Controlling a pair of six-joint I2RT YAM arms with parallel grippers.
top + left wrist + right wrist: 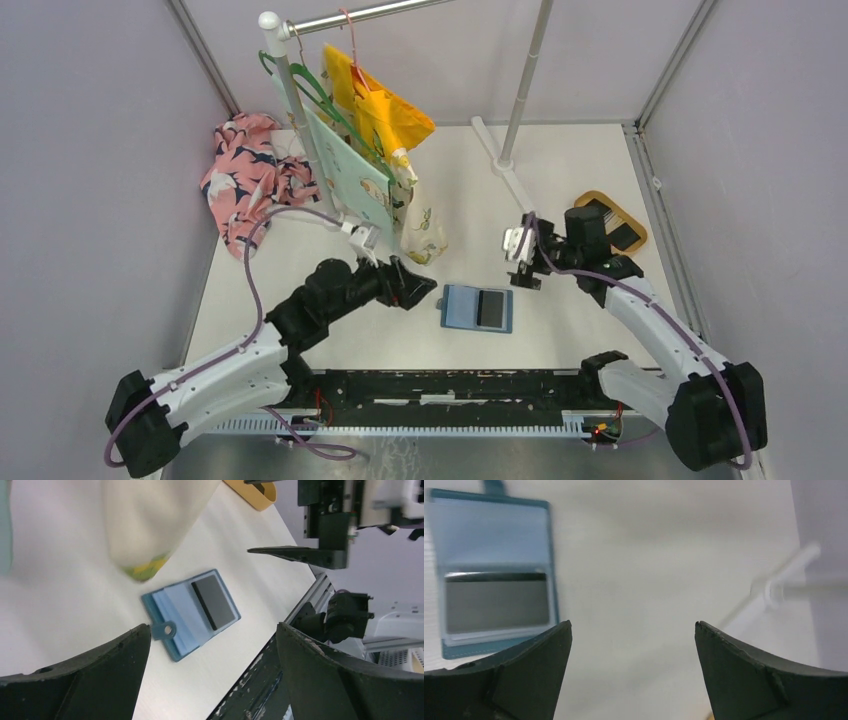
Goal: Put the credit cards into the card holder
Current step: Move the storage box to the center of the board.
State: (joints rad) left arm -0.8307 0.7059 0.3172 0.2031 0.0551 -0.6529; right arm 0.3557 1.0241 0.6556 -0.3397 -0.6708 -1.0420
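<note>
White table (580, 160) carries everything. Clothes rack (290, 90) stands back-left with yellow and pale green items hung on it, prints too small to read. Pink floral cloth (245, 175) lies beside it. Tan tray (603, 195) sits far right, partly behind the right arm. Left hand (212, 630) and right hand (634, 625) are both spread apart, empty, near the card holder (477, 308). It lies open flat mid-table, long axis left-right, tab toward the left hand. A dark credit card (493, 309) sits in its right half.

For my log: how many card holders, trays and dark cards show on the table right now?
Card holder: 1
Tan tray: 1
Dark cards: 2 clear, one at the holder, one in the tray; the right arm hides part of the tray
Total: 4
</note>
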